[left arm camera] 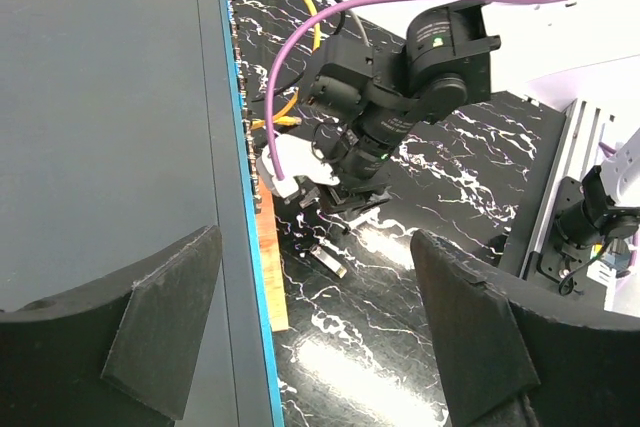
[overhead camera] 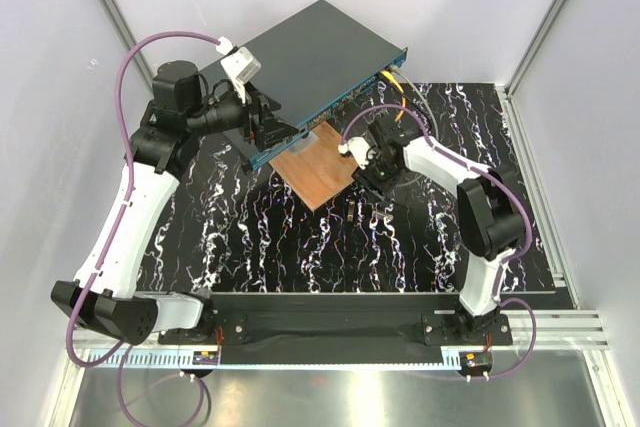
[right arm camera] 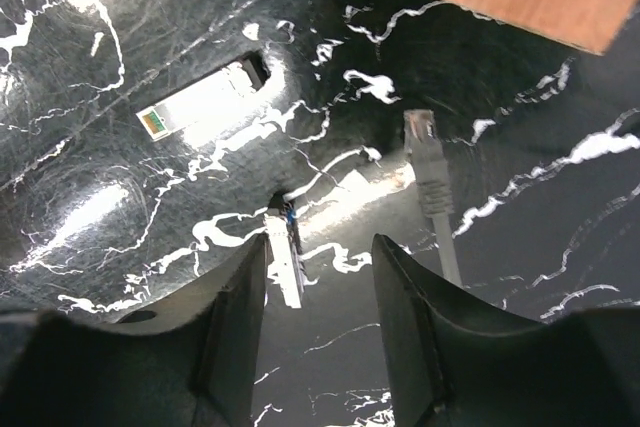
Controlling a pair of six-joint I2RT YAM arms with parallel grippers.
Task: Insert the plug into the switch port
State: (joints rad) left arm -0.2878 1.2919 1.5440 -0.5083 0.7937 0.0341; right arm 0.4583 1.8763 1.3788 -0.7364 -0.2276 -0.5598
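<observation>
On the desk [overhead camera: 300,247] the switch [overhead camera: 310,62] lies partly over the brown board [overhead camera: 318,175], its blue socket face turned toward the right arm. The left pincer [left arm camera: 315,247] straddles that edge, jaws wide, clamping nothing. The right pincer [right arm camera: 320,247] hovers partly spread and empty. The plug [right arm camera: 424,147] lies flat just beside it, with its long axis and tip pointing toward the board. Pick-up and insertion are not yet done.
</observation>
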